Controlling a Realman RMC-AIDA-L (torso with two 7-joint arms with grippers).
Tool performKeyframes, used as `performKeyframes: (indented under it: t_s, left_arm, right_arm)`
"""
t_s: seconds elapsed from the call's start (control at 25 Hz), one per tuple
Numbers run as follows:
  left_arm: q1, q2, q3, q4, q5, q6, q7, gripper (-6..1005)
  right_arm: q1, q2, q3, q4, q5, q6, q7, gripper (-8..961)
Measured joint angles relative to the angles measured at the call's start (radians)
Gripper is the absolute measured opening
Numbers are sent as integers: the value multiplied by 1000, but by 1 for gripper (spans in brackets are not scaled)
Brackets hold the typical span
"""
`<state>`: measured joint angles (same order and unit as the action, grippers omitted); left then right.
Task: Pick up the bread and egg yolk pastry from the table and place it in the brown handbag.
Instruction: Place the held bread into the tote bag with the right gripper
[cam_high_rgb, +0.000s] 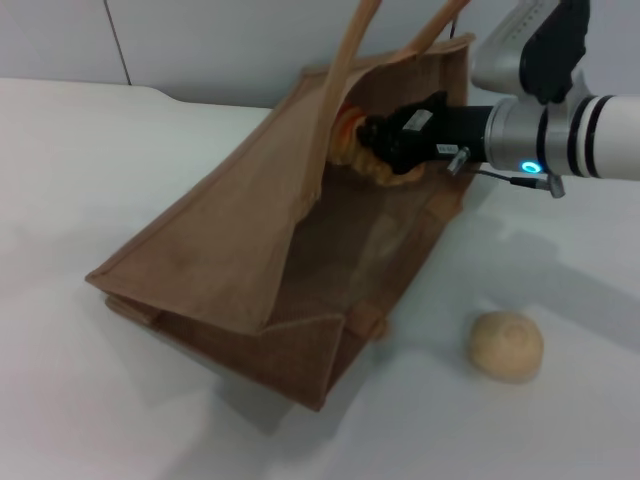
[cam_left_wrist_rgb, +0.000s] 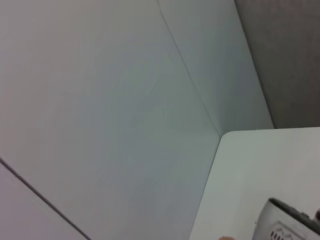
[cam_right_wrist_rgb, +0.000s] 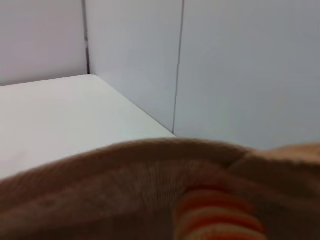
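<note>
Nearest us, the egg yolk pastry (cam_high_rgb: 506, 345) sits untouched on the table (cam_high_rgb: 120, 160), just beside the brown handbag (cam_high_rgb: 250, 260), so that half of the job is left. Farther back, our right gripper (cam_high_rgb: 385, 145) reaches into the bag's open mouth, seemingly clamped on the bread (cam_high_rgb: 352, 135), though the fingers are partly hidden. We judge the loaf not yet released. Our left arm is out of sight, holding up the bag's handles.

Right hand (cam_high_rgb: 375, 150) clamped, arm outstretched.
</note>
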<state>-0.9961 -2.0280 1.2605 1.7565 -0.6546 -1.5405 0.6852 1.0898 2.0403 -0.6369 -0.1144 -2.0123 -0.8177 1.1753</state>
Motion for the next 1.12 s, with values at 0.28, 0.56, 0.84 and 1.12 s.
performKeyframes:
  t_s: [0.28,0.56,0.84,1.12]
  left_arm:
    - [-1,0,0,0,1,1,-1,111]
    - [10,0,0,6,8,9,-1,111]
    - [64,2,-2,20,80,28,-1,108]
    - [127,10,-20,16,121,59,-4,107]
  right_arm:
    - [7,1,1,26,3,4,-17,151]
    - [5,3,1,30,3,6,-19,402]
    - [-18,-1,-6,38,-2,7,-8,601]
    - [-114,-15,-19,-3,-20,-45,64,759]
